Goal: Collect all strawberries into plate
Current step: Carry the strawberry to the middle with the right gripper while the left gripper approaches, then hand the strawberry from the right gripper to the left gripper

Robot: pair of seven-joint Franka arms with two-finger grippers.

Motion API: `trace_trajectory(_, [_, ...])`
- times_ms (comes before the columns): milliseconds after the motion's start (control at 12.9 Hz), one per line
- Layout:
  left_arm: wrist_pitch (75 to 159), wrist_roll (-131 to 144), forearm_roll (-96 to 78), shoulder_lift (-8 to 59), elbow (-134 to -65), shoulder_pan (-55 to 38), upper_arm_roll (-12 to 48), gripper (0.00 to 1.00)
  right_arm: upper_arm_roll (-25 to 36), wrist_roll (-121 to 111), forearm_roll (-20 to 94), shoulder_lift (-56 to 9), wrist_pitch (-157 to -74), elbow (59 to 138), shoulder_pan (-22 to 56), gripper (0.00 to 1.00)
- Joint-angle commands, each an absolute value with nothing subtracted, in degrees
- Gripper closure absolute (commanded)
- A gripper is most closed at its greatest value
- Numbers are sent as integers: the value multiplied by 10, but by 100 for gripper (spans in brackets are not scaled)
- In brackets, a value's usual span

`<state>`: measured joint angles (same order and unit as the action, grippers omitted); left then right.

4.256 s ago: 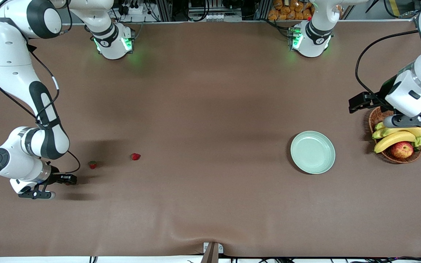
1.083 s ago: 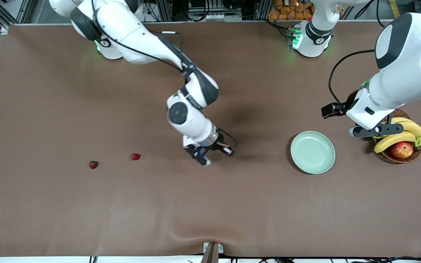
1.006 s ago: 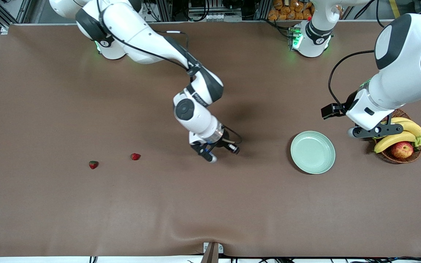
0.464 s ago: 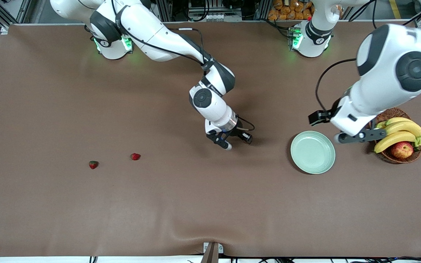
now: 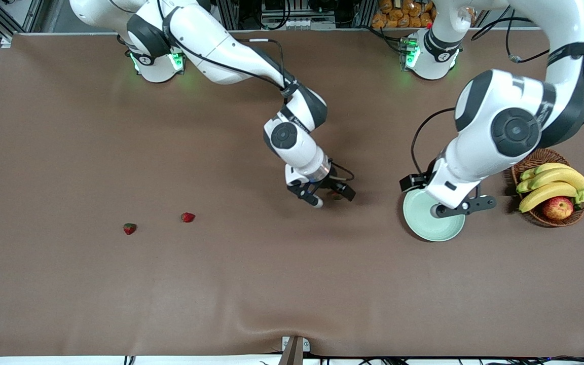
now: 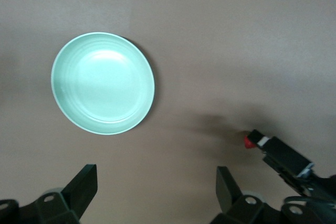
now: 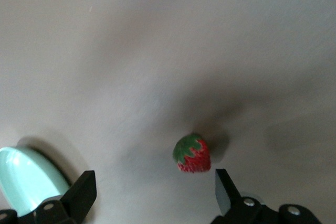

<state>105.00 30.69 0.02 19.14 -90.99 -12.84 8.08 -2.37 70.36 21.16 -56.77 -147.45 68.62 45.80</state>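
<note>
One strawberry (image 7: 192,153) lies on the brown table under my right gripper (image 5: 330,198), between its open fingers and touching neither. It also shows in the front view (image 5: 334,193) and in the left wrist view (image 6: 249,141). Two more strawberries (image 5: 187,217) (image 5: 130,228) lie near the right arm's end of the table. The mint-green plate (image 5: 431,229) is bare and shows whole in the left wrist view (image 6: 102,82). My left gripper (image 5: 464,208) hangs open and empty over the plate's rim. In its own view the right gripper (image 7: 153,187) sees the plate's edge (image 7: 26,184).
A wicker basket (image 5: 550,219) with bananas (image 5: 550,190) and an apple (image 5: 557,207) stands beside the plate, at the left arm's end. The left arm's big elbow (image 5: 512,129) hangs over the table by the basket. A ripple in the cloth (image 5: 271,324) sits near the front edge.
My right gripper has travelled from the right arm's end to mid-table; its fingers now stand open over a strawberry. My left arm has swung from over the basket to over the plate.
</note>
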Motion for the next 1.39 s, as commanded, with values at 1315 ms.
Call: trace_trajectory(1315, [1398, 709, 57, 370, -1007, -296, 82, 0, -26, 319, 23, -396, -1127, 815, 159, 0])
